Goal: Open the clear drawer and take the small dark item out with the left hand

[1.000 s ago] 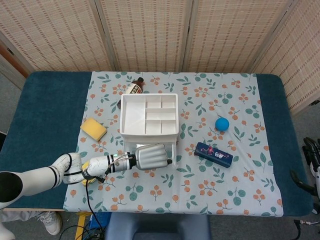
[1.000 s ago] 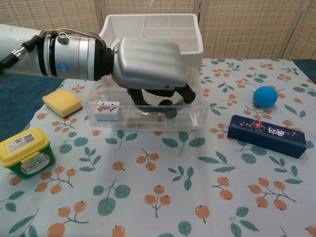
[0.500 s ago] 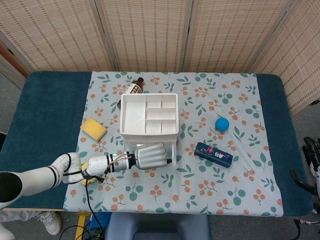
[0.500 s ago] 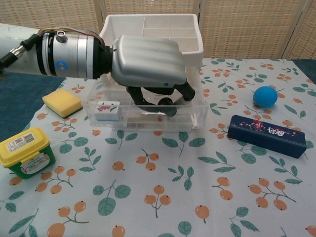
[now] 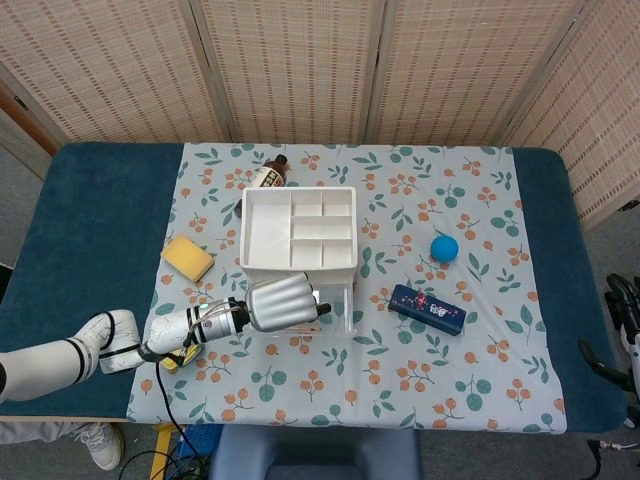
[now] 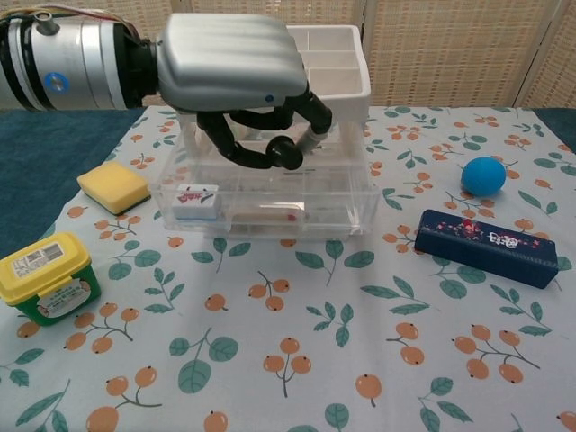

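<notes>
The clear drawer stands pulled out at the front of the white organiser. My left hand hovers above the drawer's rim, its fingers curled under. Nothing is pinched between the thumb and the fingertips. A red-and-white card and a pale stick still lie inside the drawer. Only dark parts of my right hand show at the right edge of the head view, off the table.
A yellow sponge and a yellow-lidded green tub sit left of the drawer. A dark blue patterned box and a blue ball lie to the right. A brown bottle lies behind the organiser.
My left hand has risen out of the drawer and drawn back to the left. The drawer stays pulled out.
</notes>
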Robot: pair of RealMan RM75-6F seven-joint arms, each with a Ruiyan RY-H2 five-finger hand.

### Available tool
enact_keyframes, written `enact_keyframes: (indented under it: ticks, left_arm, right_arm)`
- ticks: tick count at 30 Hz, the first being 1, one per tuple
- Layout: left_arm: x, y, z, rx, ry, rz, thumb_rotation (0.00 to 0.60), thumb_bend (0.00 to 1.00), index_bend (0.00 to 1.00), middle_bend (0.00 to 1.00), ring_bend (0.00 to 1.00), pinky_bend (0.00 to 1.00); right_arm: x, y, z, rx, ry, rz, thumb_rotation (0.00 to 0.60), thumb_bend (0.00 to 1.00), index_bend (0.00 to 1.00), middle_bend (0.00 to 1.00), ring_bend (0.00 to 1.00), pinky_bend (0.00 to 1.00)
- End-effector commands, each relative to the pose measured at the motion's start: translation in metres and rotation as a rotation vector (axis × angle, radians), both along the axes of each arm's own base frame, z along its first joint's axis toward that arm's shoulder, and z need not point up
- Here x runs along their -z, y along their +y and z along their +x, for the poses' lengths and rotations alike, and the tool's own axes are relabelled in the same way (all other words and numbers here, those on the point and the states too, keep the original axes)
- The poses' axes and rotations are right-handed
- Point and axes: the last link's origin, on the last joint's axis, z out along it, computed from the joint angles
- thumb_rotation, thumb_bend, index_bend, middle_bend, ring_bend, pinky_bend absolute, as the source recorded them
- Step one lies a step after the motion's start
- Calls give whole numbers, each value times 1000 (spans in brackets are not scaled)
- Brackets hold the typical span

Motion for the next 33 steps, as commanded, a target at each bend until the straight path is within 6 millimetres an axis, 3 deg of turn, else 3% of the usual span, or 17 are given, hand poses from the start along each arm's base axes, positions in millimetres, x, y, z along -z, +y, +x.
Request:
enact_keyframes:
  ticks: [1,13,18,33]
  left_arm:
    - [-15,-4,-9,-28,-38,17,600,280,584,922,1000,1000]
    - [-62,-18,-71,-209,-130,101,600,280,584,922,1000,1000]
    - [-68,-26,-99,-323,-151,99,600,280,584,922,1000,1000]
    - [-88,-24,-166,-602,-214,184,600,280,581,922,1000,1000]
  right_arm:
    - [0,0,1,-4,-1,2,600,303,0,79,0,6]
    - [2,1,3,-22,-5,7,600,304,0,79,0,6]
    - [4,-1,5,-31,-11,12,600,303,0,79,0,6]
    - [7,-3,10,-56,-9,26,600,303,0,79,0,6]
